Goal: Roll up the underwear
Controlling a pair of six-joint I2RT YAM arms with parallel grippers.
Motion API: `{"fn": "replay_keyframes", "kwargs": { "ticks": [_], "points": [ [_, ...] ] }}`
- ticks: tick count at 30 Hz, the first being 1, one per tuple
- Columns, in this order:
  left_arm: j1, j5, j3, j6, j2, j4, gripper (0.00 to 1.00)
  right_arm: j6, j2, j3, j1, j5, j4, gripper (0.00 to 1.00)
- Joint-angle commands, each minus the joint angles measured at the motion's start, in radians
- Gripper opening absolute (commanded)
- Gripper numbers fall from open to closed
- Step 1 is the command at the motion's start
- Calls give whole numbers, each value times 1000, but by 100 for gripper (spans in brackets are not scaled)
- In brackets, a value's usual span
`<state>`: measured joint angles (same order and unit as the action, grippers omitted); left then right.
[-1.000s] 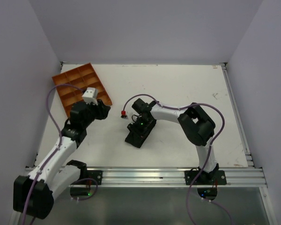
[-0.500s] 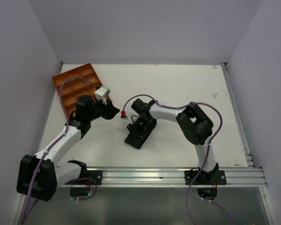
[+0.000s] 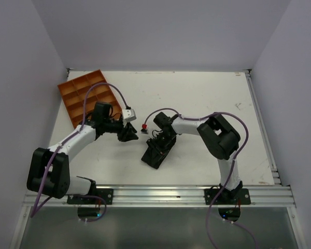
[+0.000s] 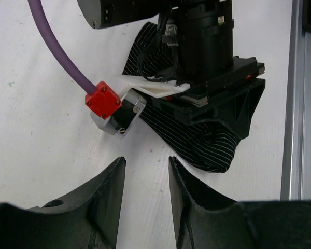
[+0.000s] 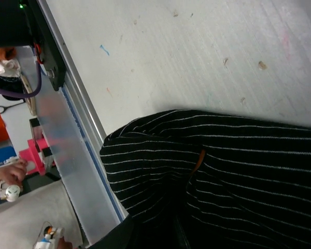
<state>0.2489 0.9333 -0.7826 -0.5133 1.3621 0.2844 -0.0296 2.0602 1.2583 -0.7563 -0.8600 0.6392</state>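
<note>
Top external view has the underwear (image 3: 151,158) as a dark narrow bundle just below the middle of the frame, on the white desk (image 3: 212,93). In the left wrist view it is black cloth with thin white stripes, at the centre and right, partly hidden under the end of the right arm (image 3: 197,124). In the right wrist view the underwear (image 5: 238,171) fills the lower right, with a short reddish-brown edge in a fold. It runs down between the right jaws, which I judge to be closed on the cloth, though their tips are almost out of the frame. The left jaws, at the bottom of the left wrist view, stand partly open with only bare desk between them. They are near the bundle but apart from it.

The step in hand is, I think, the rolling itself, and the bundle looks loose and uneven. To do it well, the right jaws should turn the cloth slowly and low, so each layer lies flat. The left jaws should hold down the free end, or the cloth may slide on the smooth desk instead of winding. The purple cable (image 4: 54,46) with its red connector (image 4: 102,98) is attached to the end of the right arm, so the left approach should pass clear of it.
</note>
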Motion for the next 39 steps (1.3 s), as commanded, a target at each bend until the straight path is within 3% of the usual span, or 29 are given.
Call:
{"fn": "replay_keyframes", "kwargs": {
  "ticks": [1,6,8,17,21,24,39],
  "points": [
    [1,64,14,-113,-33,-2,43,-46,-28,-74,0,105,-85,11],
    [3,58,111,110,-124,-261,44,-130,-89,-187,2,128,-225,10],
    [3,93,128,108,-139,-249,44,-170,-107,-226,3,131,-285,10],
    [41,280,79,-105,-86,-81,47,-220,-184,-347,21,159,-440,10],
    [128,221,-21,-330,49,175,46,-246,-210,-388,23,130,-512,10],
    [193,188,-73,-437,123,269,45,-268,-209,-399,23,124,-556,10],
    [250,145,-173,-565,322,381,45,-271,-238,-456,26,124,-587,11]
  ]
}}
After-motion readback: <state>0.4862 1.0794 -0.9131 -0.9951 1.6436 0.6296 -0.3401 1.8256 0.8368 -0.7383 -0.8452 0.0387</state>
